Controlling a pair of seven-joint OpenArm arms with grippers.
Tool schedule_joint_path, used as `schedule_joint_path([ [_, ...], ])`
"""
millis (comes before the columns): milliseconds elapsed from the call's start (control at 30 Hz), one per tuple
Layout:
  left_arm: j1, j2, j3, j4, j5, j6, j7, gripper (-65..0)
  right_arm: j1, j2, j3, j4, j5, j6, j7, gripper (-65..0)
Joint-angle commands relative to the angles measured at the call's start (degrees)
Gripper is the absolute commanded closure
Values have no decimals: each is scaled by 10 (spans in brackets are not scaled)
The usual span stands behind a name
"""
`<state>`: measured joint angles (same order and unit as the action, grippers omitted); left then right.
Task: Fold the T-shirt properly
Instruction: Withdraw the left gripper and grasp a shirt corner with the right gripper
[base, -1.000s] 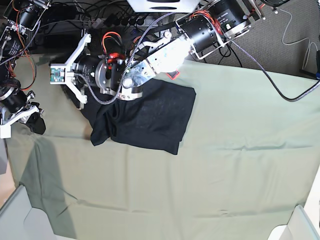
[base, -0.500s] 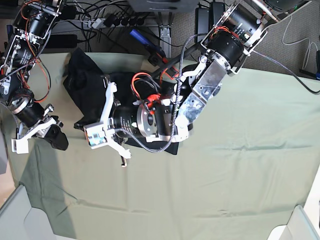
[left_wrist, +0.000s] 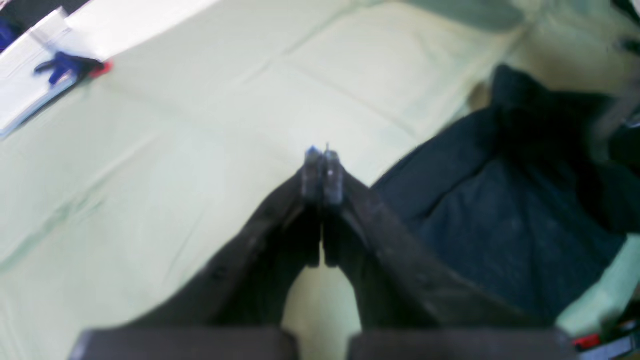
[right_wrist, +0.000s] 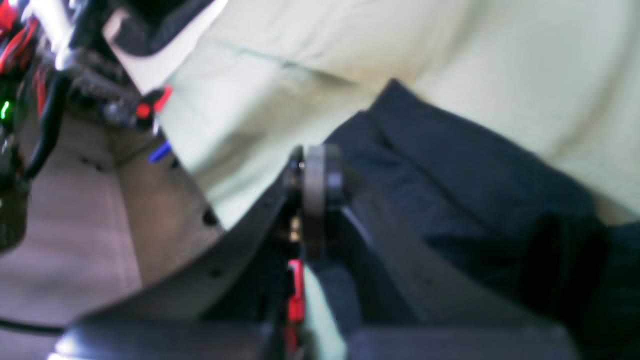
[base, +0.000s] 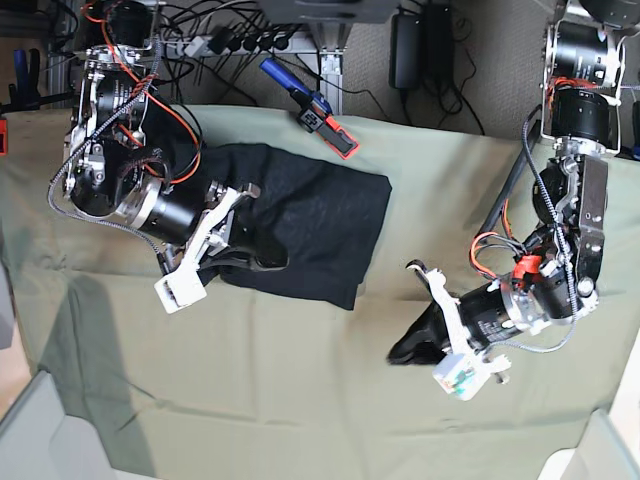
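Both wrist views were blurred, so fine detail was hard to make out. The left part of the T-shirt (base: 310, 225) was hidden in the base view by the right arm's housing, and no print could be seen on the cloth; only plain black fabric was shown. In the left wrist view the shirt was cut off at the right edge of the frame.

The jaws of the left gripper (left_wrist: 322, 172) were seen pressed together with nothing between them, held over bare green table cloth (base: 300, 400) and well above the table. In the base view that gripper (base: 405, 348) was placed apart from the shirt, lower and to its right. The jaws of the right gripper (right_wrist: 315, 175) were likewise closed; whether cloth was pinched between them could not be told from the blurred picture, though their tips were held well above the black fabric.

The T-shirt was laid folded into a rough rectangle on the tabletop, towards the far left. A blue and red tool (base: 318, 112) lay at the cloth's far edge.
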<state>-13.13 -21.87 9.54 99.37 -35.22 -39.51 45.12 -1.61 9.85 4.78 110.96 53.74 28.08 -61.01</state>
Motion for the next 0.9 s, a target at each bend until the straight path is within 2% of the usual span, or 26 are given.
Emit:
schedule_joint_path([
  [0, -1, -17, -14, 9, -8, -5, -9, 0, -8, 2, -10, 26, 10, 59, 5, 0],
  [67, 17, -35, -29, 9, -11, -5, -9, 0, -33, 6, -27, 56, -10, 63, 0, 0],
  [133, 33, -45, -40, 9, -14, -5, -9, 0, -62, 25, -40, 87, -13, 63, -8, 0],
  [233, 51, -48, -47, 9, -18, -5, -9, 0, -116, 68, -43, 145, -23, 67, -9, 0],
  [367, 73, -48, -47, 9, -18, -5, -7, 0, -191, 132, -43, 234, -82, 66, -5, 0],
  [500, 81, -48, -47, 9, -19, -5, -7, -13, -247, 180, -43, 240, -169, 64, 27, 0],
  [667, 85, -48, -47, 9, -18, -5, -4, -49, -281, 220, -38, 240, -219, 62, 4, 0],
  [700, 88, -48, -47, 9, -18, -5, -2, -49, -285, 226, -34, 240, -218, 62, -1, -13],
  [800, 88, -48, -47, 9, -16, -5, -1, -49, -286, 242, -22, 240, -218, 60, -5, -191],
  [867, 89, -48, -47, 9, -16, -5, -1, -49, -286, 248, -11, 240, -218, 57, -5, -237],
])
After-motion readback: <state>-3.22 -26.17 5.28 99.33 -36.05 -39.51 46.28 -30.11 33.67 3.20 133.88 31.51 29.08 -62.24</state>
